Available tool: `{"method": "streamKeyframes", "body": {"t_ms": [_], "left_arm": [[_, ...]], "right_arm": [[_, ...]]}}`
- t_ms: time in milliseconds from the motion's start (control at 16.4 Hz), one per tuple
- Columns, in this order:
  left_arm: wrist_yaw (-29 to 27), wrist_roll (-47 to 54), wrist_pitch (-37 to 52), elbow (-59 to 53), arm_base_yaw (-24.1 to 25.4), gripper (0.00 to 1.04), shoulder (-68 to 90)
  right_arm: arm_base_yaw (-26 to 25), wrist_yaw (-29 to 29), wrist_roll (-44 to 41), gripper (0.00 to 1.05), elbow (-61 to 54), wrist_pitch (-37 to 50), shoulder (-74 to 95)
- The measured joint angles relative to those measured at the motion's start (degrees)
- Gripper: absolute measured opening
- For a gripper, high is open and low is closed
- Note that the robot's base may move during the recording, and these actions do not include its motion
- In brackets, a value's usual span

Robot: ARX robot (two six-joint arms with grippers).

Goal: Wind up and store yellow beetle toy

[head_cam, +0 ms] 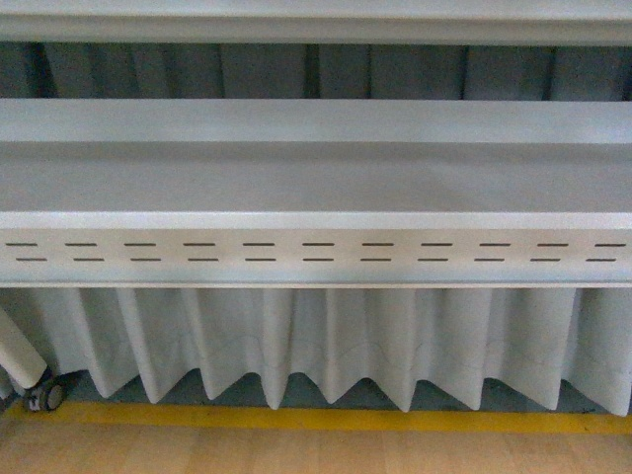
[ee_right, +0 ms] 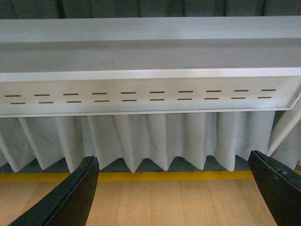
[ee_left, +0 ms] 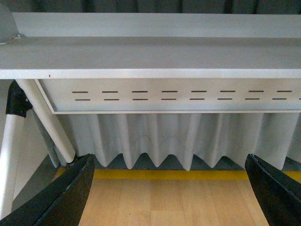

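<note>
Front view: a white desk (head_cam: pixel 316 178) stands above a pleated curtain (head_cam: pixel 326 346); the yellow beetle toy is not in sight, so its place and heading cannot be told. Left wrist view: the left fingers (ee_left: pixel 70 193) are spread wide and empty, facing the desk. Right wrist view: the right fingers (ee_right: pixel 70 197) are likewise wide and empty.

No sight of the yellow beetle toy in the front view or in either wrist view. Not on the white slotted shelf (head_cam: pixel 316 178), nor on the pale wood floor (head_cam: pixel 316 454) near the pleated curtain (head_cam: pixel 326 346). Not between the wide-spread fingers of the left gripper (ee_left: pixel 169 160) or the right gripper (ee_right: pixel 174 157).
</note>
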Motion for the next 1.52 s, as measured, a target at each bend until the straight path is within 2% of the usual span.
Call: {"method": "streamKeyframes", "body": {"t_ms": [1523], "left_arm": [[0.07, 0.02, 0.11, 0.0, 0.0, 0.98, 0.02]], "right_arm": [[0.0, 0.02, 0.02, 0.98, 0.0, 0.07, 0.0]]}}
